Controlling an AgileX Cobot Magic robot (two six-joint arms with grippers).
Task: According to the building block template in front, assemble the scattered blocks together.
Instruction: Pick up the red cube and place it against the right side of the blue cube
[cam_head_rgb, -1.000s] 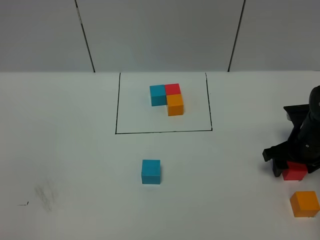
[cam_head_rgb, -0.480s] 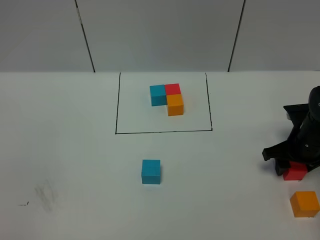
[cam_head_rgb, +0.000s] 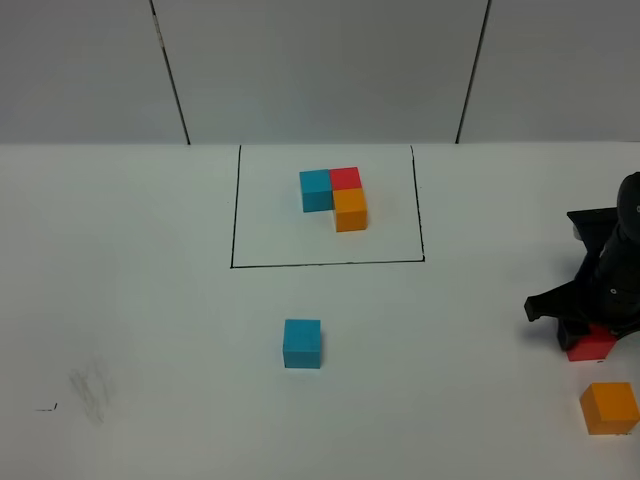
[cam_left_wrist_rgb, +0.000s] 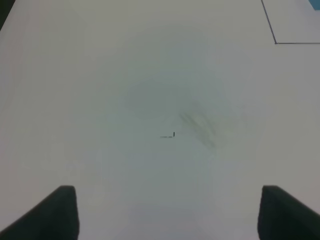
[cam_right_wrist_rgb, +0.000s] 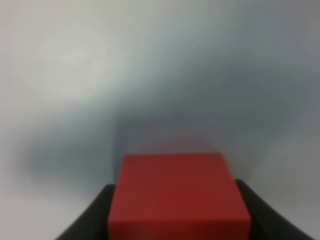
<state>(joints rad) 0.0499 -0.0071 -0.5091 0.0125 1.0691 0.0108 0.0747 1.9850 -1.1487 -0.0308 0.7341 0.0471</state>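
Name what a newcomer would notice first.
The bright L of blue, red and orange cubes stands inside a black drawn frame, far middle. At the right edge the right gripper is shut on a red cube, an orange cube close by; a blue cube sits alone mid-table.

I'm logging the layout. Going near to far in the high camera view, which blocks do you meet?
The loose orange cube → loose blue cube → building block template. The red cube lies about level with the blue one, so it is left out.
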